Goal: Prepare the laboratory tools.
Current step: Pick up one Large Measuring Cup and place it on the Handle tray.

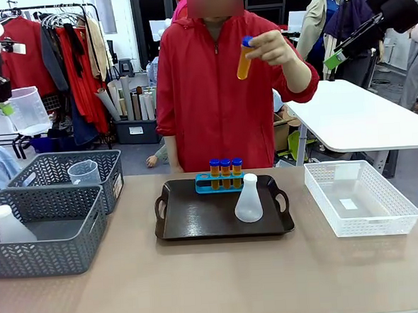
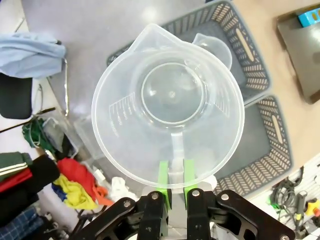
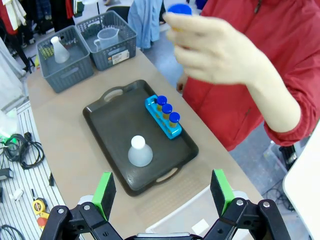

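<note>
- Left end effector (image 2: pixel 173 172): green pads closed on the handle of a clear measuring jug (image 2: pixel 167 105). The jug hangs high off the desk's (image 1: pixel 217 284) left end, mouth toward the wrist camera, and looks empty. It is well apart from the tray (image 1: pixel 198 217).
- Right end effector (image 3: pixel 163 191): fingers spread wide with nothing between them. It hangs high over the desk's right side, near the person's hand (image 1: pixel 277 49) but not touching it.
- Blue tube rack (image 1: pixel 202 186): stands at the far edge of the tray with three blue-capped tubes (image 1: pixel 225 171) upright in it. The right wrist view suggests the fourth hole is free.
- Fourth tube (image 1: pixel 244 61): in the person's raised hand, tilted, well above the tray.
- Conical flask (image 1: pixel 248 200): upright on the tray, just in front of the rack's right end.
- Off the tray: the far grey basket (image 1: pixel 46 166) holds a second jug (image 1: pixel 84 172), and the near grey basket (image 1: pixel 45 255) holds a second flask (image 1: pixel 11 227). The white lattice bin (image 1: pixel 383 220) sits at the desk's right.
- Done, as we judge it: the flask is placed, and the rack is placed and three-quarters filled.
- Left to do, as we judge it: seat the fourth tube in the rack and set the held jug down, probably on the tray's open near side.
- We put the task past its midpoint. We cannot tell whether the spare jug and flask in the baskets belong to the set.
</note>
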You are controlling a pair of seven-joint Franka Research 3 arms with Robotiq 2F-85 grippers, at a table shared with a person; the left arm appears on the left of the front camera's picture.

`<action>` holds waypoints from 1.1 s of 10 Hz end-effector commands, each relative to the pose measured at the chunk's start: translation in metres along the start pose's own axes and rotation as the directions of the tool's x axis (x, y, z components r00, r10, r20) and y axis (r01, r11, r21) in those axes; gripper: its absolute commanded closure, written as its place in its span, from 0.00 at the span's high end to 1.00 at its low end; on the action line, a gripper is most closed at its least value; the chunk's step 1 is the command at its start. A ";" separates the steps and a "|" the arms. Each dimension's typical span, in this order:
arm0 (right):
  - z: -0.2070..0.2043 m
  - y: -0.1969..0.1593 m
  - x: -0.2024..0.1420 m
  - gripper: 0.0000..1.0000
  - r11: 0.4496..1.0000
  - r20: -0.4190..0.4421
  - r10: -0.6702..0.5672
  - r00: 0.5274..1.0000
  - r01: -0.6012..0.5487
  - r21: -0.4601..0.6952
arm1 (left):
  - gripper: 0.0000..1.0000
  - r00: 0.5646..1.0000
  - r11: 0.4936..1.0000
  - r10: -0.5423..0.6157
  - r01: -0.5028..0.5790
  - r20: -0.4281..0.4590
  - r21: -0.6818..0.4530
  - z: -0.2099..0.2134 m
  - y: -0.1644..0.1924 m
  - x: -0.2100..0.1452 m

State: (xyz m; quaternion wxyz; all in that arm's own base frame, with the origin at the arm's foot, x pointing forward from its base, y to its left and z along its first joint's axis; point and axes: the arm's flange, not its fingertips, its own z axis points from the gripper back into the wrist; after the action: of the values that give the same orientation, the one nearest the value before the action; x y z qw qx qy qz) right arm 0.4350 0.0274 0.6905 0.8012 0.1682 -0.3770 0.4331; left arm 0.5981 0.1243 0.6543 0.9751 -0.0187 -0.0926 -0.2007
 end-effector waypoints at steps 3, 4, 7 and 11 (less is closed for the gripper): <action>0.001 0.000 0.001 1.00 1.000 0.008 0.004 1.000 -0.004 0.002 | 0.00 1.000 0.999 -0.008 0.008 -0.016 -0.044 0.009 0.002 0.006; 0.001 0.000 0.001 1.00 1.000 0.008 0.004 1.000 -0.004 0.002 | 0.00 0.998 0.997 -0.059 0.061 0.033 -0.051 0.035 -0.011 0.013; 0.001 0.000 0.001 1.00 1.000 0.008 0.004 1.000 -0.004 0.002 | 0.00 0.966 0.970 -0.229 0.236 0.117 -0.057 0.101 -0.059 0.020; 0.001 0.000 0.001 1.00 1.000 0.008 0.004 1.000 -0.004 0.002 | 0.00 0.866 0.897 -0.433 0.443 0.250 0.018 0.161 -0.135 0.040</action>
State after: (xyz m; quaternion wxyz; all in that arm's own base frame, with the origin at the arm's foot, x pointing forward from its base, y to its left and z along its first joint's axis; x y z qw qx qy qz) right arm 0.4350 0.0276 0.6904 0.8012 0.1682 -0.3769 0.4333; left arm 0.5450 -0.0012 0.8098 0.9031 -0.0324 -0.1968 -0.3803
